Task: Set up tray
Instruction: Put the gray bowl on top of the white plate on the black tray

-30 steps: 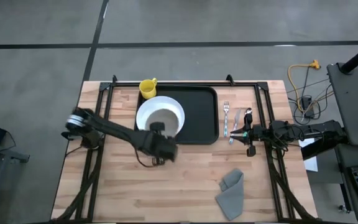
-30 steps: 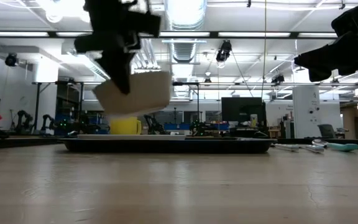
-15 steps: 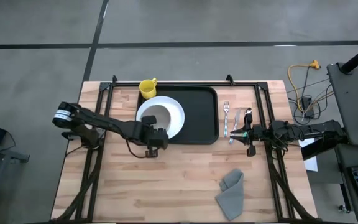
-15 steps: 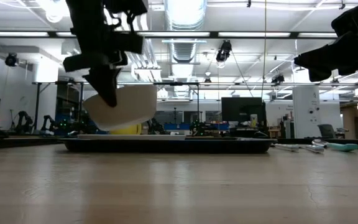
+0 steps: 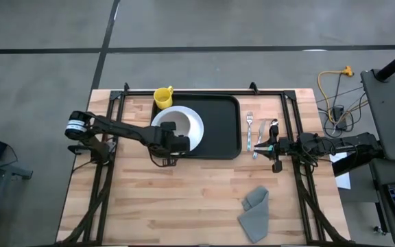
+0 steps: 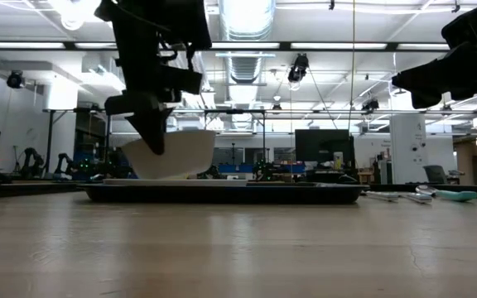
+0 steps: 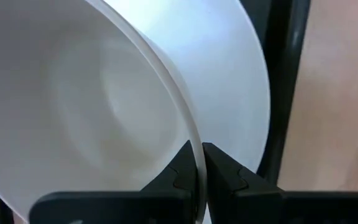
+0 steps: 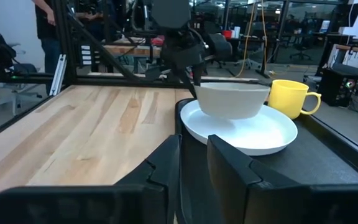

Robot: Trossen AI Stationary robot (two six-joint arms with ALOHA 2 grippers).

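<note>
A white bowl (image 5: 173, 125) (image 8: 232, 101) is over a round white plate (image 5: 193, 127) (image 8: 253, 134), which lies in the left part of the black tray (image 5: 218, 127) (image 6: 288, 192). My left gripper (image 5: 172, 140) (image 7: 196, 163) is shut on the bowl's rim. The bowl's base is down at the plate's middle; whether it rests there, I cannot tell. A yellow mug (image 5: 162, 96) stands at the tray's far left corner. My right gripper (image 5: 269, 146) (image 8: 194, 168) waits open, raised right of the tray, touching nothing. My left gripper holds the white bowl by the near side of its rim (image 7: 188, 134), pinched with one finger inside the bowl and one outside. The fingers (image 6: 157, 141) come from above, pointing down. The bowl sits upright and about level below them, over the plate.
A fork (image 5: 249, 130) and a spoon (image 5: 269, 132) lie on the wood right of the tray, under my right gripper. A grey cloth (image 5: 255, 209) is crumpled near the table's near right edge. Bare wood lies nearer than the tray. People and racks are beyond the table.
My left gripper, shut on the bowl throughout, has moved toward the far edge and down. The bowl hung higher and tipped a second ago; it now stands level and low over the plate.
</note>
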